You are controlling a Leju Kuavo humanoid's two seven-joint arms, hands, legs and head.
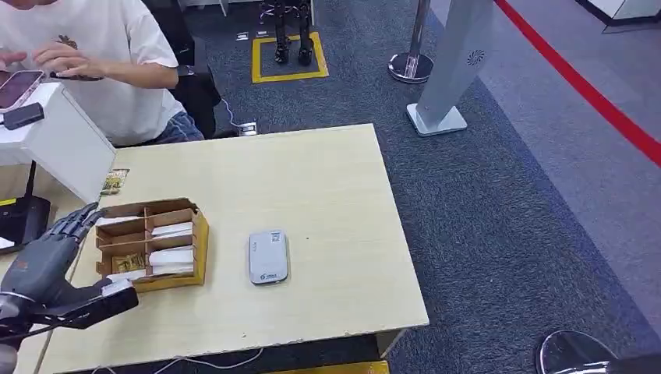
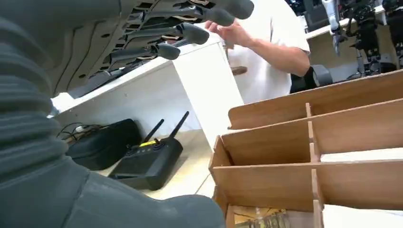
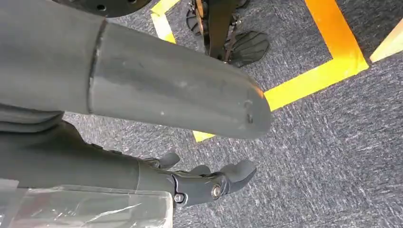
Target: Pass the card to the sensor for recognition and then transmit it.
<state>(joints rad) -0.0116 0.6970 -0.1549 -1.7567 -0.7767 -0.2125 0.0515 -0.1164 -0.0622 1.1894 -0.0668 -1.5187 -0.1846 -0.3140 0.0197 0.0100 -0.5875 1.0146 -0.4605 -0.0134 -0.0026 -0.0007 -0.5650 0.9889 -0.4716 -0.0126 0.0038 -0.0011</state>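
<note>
Two hands: we see both, neither holding anything.
Left hand (image 1: 43,261): low at the table's left edge, just beside the left wall of the box; fingers (image 2: 190,33) spread wide and straight, thumb stretched toward the box's near left corner. We cannot tell whether it touches.
Remote controller: one, black, two antennas, on the low surface left of the table.
White cabinet (image 1: 66,140): one, at the far left, carrying one pink phone (image 1: 17,87) and one small dark device (image 1: 23,116).
Person (image 1: 117,54): one, white T-shirt, seated behind the cabinet, both hands raised.
Sticker (image 1: 114,181): one, flat on the table beside the cabinet.
Box (image 1: 200,234): one wooden organiser, split into two columns of compartments, left part of the table (image 1: 327,179).
Cards (image 1: 171,258): white, lying in the box; we count four compartments with white in them, plus one with a yellowish printed item (image 1: 131,263).
Sensor (image 1: 269,257): one white-grey pad, flat on the table just right of the box, not touching it.
Floor square (image 1: 289,75): one, yellow outline, two dark robot feet inside it.
Stanchion bases (image 1: 411,67): two.
White pillar (image 1: 456,74): one.
Red line (image 1: 592,93): one, running diagonally across the carpet.
Right hand (image 3: 204,180): hanging over the carpet, thumb well apart from the fingers, nothing between them.
</note>
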